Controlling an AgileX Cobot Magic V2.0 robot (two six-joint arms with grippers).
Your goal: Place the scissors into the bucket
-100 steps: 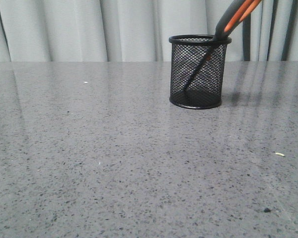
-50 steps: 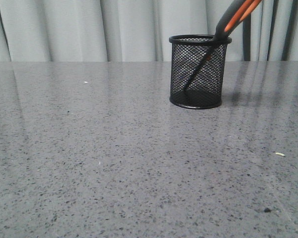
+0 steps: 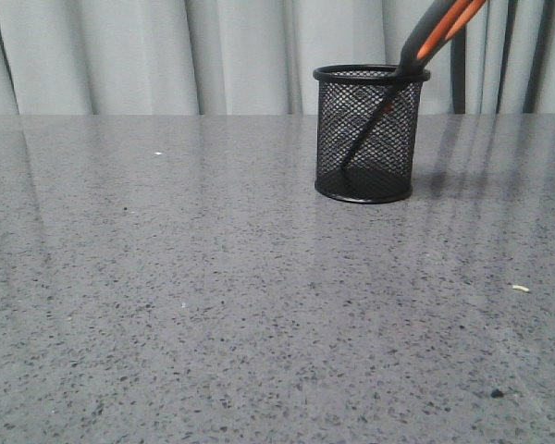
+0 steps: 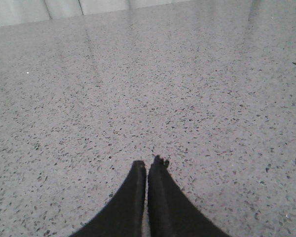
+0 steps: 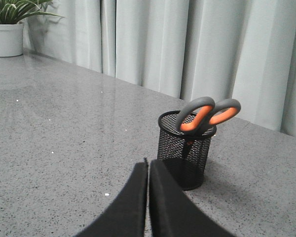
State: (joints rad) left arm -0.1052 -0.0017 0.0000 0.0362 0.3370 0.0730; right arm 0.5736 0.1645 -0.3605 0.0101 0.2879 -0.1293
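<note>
One grey speckled tabletop (image 3: 213,305), pale curtains (image 3: 166,55) behind

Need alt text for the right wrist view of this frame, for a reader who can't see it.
Scissors with grey and orange handles stand blades-down in a black mesh bucket on a speckled grey table, handles leaning on the rim. The right gripper, shut and empty, sits apart from the bucket. Pale curtains and a potted plant lie behind.
</note>
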